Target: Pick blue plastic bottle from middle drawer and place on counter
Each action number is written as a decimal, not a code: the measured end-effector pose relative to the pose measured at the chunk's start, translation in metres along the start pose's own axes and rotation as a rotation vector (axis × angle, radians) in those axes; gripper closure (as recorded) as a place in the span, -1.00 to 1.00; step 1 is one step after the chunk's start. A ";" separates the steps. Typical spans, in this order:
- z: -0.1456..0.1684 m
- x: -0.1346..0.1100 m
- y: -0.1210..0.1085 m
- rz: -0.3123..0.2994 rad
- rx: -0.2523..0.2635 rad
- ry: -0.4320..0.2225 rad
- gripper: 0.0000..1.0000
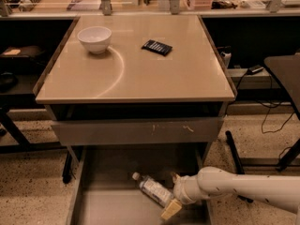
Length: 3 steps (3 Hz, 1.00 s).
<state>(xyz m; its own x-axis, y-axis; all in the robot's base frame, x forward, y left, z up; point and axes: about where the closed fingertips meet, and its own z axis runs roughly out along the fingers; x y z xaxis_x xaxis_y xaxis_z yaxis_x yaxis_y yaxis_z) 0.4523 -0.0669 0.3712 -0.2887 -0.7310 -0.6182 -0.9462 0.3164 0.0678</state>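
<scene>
The blue plastic bottle [153, 191] lies on its side on the floor of the open middle drawer [105, 205], white cap pointing to the back left. My gripper [172, 194] reaches in from the right at the bottle's base end. Its fingers stand apart, one cream fingertip [170, 210] in front of the bottle and one behind it, with the base between them. The bottle still rests on the drawer floor. The beige counter [154, 76] is above, with a faint curved arc mark.
A white bowl [94, 39] and a flat black object [157, 47] sit on the counter's far half. A shut grey drawer with a scratched front [136, 131] overhangs the open drawer. A cluttered bench runs along the back, and desks and cables stand at the sides.
</scene>
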 end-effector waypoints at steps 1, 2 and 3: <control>0.006 0.011 0.014 0.088 -0.008 -0.026 -1.00; 0.008 0.013 0.017 0.108 -0.010 -0.032 -1.00; 0.008 0.013 0.017 0.108 -0.010 -0.032 -0.60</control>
<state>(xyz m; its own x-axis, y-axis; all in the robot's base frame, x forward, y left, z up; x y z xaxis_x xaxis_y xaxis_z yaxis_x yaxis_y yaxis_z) 0.4337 -0.0667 0.3579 -0.3842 -0.6736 -0.6314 -0.9113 0.3862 0.1427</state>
